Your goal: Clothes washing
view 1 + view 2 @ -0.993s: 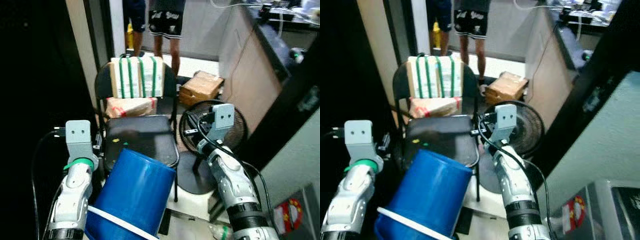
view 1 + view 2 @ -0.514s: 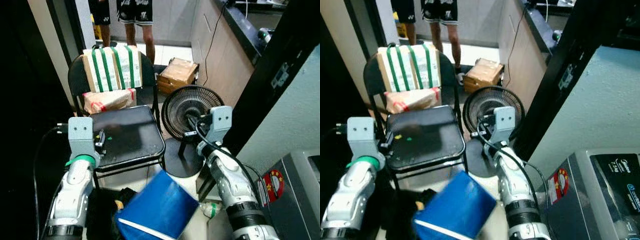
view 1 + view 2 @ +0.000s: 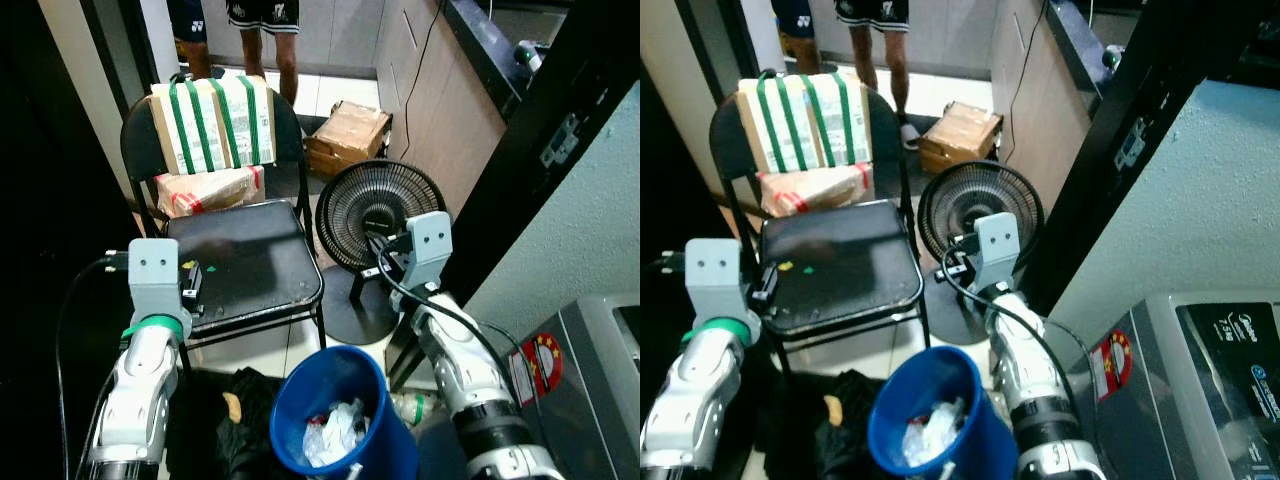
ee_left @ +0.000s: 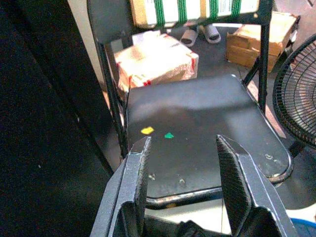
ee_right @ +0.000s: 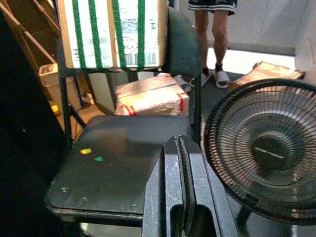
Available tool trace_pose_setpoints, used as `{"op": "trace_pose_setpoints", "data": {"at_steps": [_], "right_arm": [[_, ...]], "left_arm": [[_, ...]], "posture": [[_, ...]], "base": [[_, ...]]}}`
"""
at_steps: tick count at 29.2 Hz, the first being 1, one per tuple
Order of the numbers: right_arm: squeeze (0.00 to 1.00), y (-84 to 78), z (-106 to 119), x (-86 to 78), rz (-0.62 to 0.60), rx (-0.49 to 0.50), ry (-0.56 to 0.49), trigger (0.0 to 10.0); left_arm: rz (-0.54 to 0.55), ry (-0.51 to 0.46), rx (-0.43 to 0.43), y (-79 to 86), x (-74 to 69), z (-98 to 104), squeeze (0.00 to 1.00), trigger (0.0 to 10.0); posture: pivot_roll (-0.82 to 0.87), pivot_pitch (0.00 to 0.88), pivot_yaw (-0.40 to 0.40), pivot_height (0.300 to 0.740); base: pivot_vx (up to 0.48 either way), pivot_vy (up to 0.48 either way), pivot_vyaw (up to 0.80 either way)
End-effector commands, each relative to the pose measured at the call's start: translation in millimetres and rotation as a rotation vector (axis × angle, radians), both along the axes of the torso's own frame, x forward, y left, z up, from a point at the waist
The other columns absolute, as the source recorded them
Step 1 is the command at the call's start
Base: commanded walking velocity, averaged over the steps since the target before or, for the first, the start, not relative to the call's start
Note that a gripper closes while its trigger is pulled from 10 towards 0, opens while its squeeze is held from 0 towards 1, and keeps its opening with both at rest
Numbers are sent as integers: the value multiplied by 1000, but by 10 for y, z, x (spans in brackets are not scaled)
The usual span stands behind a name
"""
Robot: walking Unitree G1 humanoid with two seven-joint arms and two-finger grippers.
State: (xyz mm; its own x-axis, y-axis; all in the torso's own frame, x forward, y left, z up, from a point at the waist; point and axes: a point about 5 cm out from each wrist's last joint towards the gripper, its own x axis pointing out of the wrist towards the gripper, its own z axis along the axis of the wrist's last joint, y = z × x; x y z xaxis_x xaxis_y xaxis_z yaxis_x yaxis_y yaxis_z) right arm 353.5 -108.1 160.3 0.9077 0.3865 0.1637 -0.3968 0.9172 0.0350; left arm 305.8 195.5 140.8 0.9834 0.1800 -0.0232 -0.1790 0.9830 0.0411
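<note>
Early days: dark clothes (image 3: 235, 420) lie on the floor by the bucket (image 3: 340, 410), left gripper (image 4: 185, 182) wide, right gripper (image 5: 180, 187) pinched empty.

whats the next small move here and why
Probably lower the left gripper toward the dark clothes on the floor beside the blue bucket. Its fingers are open and empty above the chair seat, and the right gripper is shut, holding nothing.

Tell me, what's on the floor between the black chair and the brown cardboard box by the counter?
A dark mat lies between the chair and the brown cardboard box, seen best in the left wrist view.
</note>
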Motion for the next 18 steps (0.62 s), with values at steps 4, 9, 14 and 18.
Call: {"op": "trace_pose_setpoints", "data": {"at_steps": [4,9,14,18], "right_arm": [[0,-75,-131,-17,-30,19,44,10000],[0,3,-217,-56,-6,0,54,10000],[0,57,-197,-108,19,7,40,10000],[0,45,-283,-127,10,-2,66,10000]], "left_arm": [[36,28,-66,26,0,-90,0,10000],[31,31,-29,65,31,-102,0,10000],[13,42,30,33,-10,-127,0,10000],[25,74,30,10,-13,-222,0,10000]], "posture": [[113,88,-18,740],[115,69,-35,740],[128,61,-38,740],[112,64,-42,740]], "base": [[0,0,0],[0,0,0],[0,0,0],[0,0,0]]}}
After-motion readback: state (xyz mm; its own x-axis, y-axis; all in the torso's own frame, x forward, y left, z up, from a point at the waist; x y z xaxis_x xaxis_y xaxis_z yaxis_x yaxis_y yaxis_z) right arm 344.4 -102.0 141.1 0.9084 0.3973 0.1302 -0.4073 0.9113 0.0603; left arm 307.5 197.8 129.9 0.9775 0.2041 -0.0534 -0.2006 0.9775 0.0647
